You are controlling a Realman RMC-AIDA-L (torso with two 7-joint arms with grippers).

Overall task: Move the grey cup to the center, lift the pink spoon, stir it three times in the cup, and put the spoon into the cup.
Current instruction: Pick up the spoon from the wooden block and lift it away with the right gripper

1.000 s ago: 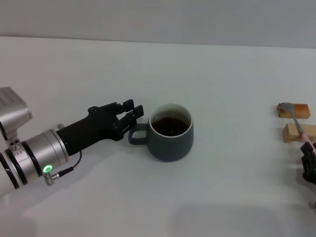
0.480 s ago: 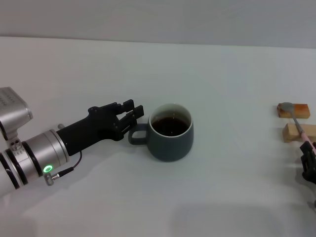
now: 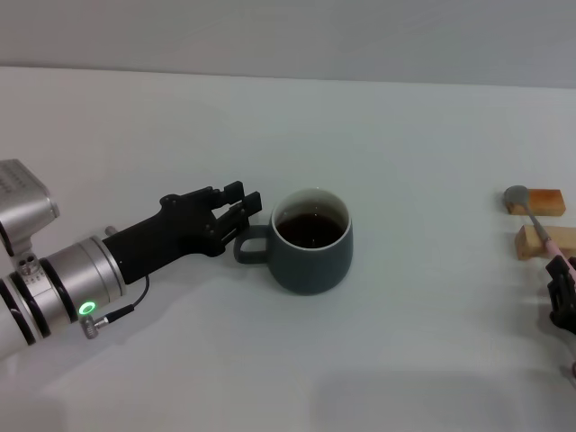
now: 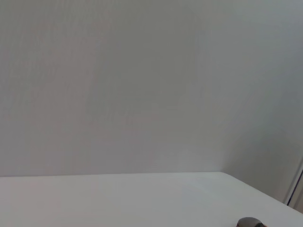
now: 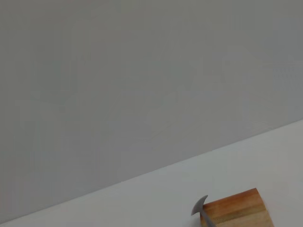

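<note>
A: Left side, head view. What is recorded for the left gripper (image 3: 241, 203)?

B: The black fingers are seen reaching in low over the white tabletop (image 3: 378, 135), their tips beside the loop handle of the rounded dark slate-grey ceramic cup (image 3: 311, 240). The fingers are spread a little apart around the handle's outer side. Whether the handle is actually touched cannot be told; no firm clamp on it is visible. A green light is noted on the silver wrist behind.

A: And the cup itself?

B: It is seen upright near the middle of the table, its handle turned toward the left gripper. Dark brown liquid is visible inside, below the pale inner wall.

A: Further right?

B: Two small wooden blocks are noted near the right edge, the far block (image 3: 544, 201) and the near block (image 3: 538, 241). The slim spoon with a silver metal bowl and pale pink handle (image 3: 534, 218) is laid across them. The bowl is seen at the far block's left end and the handle over the near block. In the right wrist view the far block (image 5: 236, 209) and the spoon bowl (image 5: 200, 206) appear again.

A: The right gripper (image 3: 563, 292)?

B: Only a dark part is caught at the right edge, at the handle's end. Its opening cannot be told, but it is most likely on the spoon's handle.
</note>
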